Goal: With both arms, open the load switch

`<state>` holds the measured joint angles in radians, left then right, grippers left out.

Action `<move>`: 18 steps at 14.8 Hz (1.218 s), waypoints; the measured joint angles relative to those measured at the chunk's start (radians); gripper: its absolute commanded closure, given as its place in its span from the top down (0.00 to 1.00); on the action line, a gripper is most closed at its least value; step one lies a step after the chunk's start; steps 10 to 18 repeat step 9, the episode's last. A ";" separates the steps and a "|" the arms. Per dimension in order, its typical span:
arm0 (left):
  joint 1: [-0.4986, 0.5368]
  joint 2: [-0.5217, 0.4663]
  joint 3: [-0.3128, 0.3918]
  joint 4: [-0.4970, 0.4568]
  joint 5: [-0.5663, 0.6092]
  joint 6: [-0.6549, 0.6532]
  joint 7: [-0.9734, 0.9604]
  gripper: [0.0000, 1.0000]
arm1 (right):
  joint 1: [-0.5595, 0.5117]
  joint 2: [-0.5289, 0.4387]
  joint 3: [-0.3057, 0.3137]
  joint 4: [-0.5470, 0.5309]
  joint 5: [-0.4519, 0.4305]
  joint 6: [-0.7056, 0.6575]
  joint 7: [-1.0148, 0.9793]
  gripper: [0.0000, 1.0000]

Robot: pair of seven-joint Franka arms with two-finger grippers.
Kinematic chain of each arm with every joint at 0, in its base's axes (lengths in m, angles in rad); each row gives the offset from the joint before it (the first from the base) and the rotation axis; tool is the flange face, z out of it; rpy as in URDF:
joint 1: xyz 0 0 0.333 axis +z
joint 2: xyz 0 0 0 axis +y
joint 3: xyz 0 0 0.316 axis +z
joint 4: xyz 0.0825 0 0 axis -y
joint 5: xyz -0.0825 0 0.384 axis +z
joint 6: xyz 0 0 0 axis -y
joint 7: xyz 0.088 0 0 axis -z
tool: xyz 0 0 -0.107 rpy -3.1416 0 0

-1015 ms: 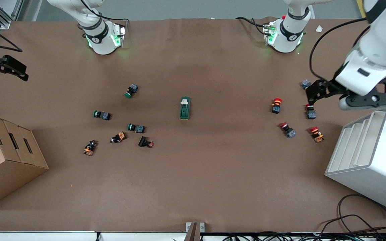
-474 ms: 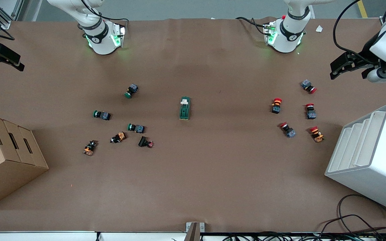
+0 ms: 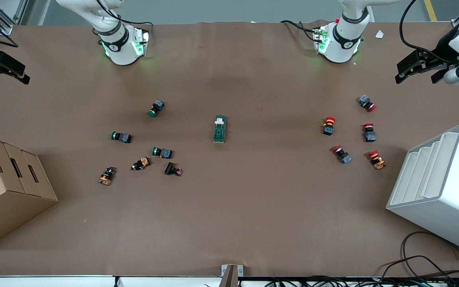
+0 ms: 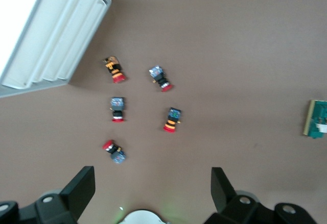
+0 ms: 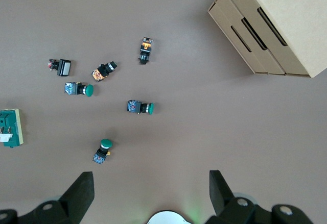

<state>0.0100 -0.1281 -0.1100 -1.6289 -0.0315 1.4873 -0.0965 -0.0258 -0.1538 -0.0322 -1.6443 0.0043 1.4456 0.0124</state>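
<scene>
The load switch (image 3: 219,128), a dark-green block with a white toggle at the end toward the robots' bases, lies alone mid-table. It shows at the edge of the left wrist view (image 4: 318,118) and of the right wrist view (image 5: 9,128). My left gripper (image 3: 416,77) hangs open and holding nothing over the table's edge at the left arm's end; its wrist view (image 4: 152,183) shows bare table between the fingers. My right gripper (image 3: 10,81) is likewise open over the right arm's end (image 5: 150,180). Both are far from the switch.
Several red push-buttons (image 3: 328,125) lie toward the left arm's end, beside a white slotted rack (image 3: 440,187). Several green, orange and black push-buttons (image 3: 161,152) lie toward the right arm's end, near a cardboard box (image 3: 6,187). Cables (image 3: 420,259) trail at the front edge.
My left gripper has swung away from above the red push-buttons to the table's edge. The right gripper shifted slightly and then held. The switch has not moved.
</scene>
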 measured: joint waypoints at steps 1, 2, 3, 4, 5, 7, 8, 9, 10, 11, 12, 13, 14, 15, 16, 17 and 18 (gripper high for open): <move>-0.003 0.000 0.000 -0.002 0.010 0.011 0.014 1.00 | 0.000 0.000 0.001 0.000 0.000 0.000 0.000 1.00; -0.005 0.000 0.000 -0.004 0.012 0.017 0.021 1.00 | 0.000 -0.001 0.002 0.000 0.000 0.000 0.000 1.00; -0.006 0.000 0.000 -0.006 0.012 0.020 0.022 1.00 | 0.001 -0.001 0.002 0.000 0.000 0.000 0.000 1.00; -0.007 0.000 0.000 -0.008 0.012 0.021 0.022 1.00 | 0.001 -0.001 0.002 0.000 0.000 0.000 0.000 1.00; -0.007 0.000 0.000 -0.009 0.013 0.021 0.022 1.00 | 0.001 -0.002 0.002 0.000 0.000 0.000 0.000 1.00; -0.007 0.000 0.001 -0.009 0.014 0.021 0.024 1.00 | 0.001 -0.005 0.002 0.000 -0.001 0.000 0.000 1.00; -0.006 0.000 0.001 -0.009 0.015 0.022 0.025 1.00 | 0.001 -0.007 0.002 0.000 -0.001 0.000 0.000 1.00; -0.006 0.000 0.001 -0.009 0.015 0.023 0.025 1.00 | 0.001 -0.008 0.002 0.000 -0.001 0.000 0.000 1.00; -0.006 0.000 0.001 -0.009 0.015 0.023 0.025 1.00 | 0.001 -0.008 0.002 0.000 -0.001 0.000 0.000 1.00; -0.006 0.000 0.001 -0.009 0.015 0.023 0.025 1.00 | 0.001 -0.008 0.002 0.000 -0.001 0.000 0.000 1.00; -0.006 0.000 0.001 -0.009 0.015 0.023 0.025 1.00 | 0.001 -0.008 0.002 0.000 -0.001 0.000 0.000 1.00; -0.006 0.000 0.001 -0.009 0.015 0.023 0.025 1.00 | 0.001 -0.008 0.002 0.000 -0.001 0.000 0.000 1.00; -0.006 0.000 0.001 -0.009 0.015 0.023 0.025 1.00 | 0.001 -0.008 0.002 0.000 -0.001 0.000 0.000 1.00; -0.006 0.000 0.001 -0.009 0.015 0.023 0.025 1.00 | 0.001 -0.008 0.002 0.000 -0.001 0.000 0.000 1.00; -0.006 0.000 0.001 -0.009 0.015 0.023 0.025 1.00 | 0.001 -0.008 0.002 0.000 -0.001 0.000 0.000 1.00; -0.006 0.000 0.001 -0.009 0.015 0.023 0.025 1.00 | 0.001 -0.008 0.002 0.000 -0.001 0.000 0.000 1.00; -0.006 0.000 0.001 -0.009 0.015 0.023 0.025 1.00 | 0.001 -0.008 0.002 0.000 -0.001 0.000 0.000 1.00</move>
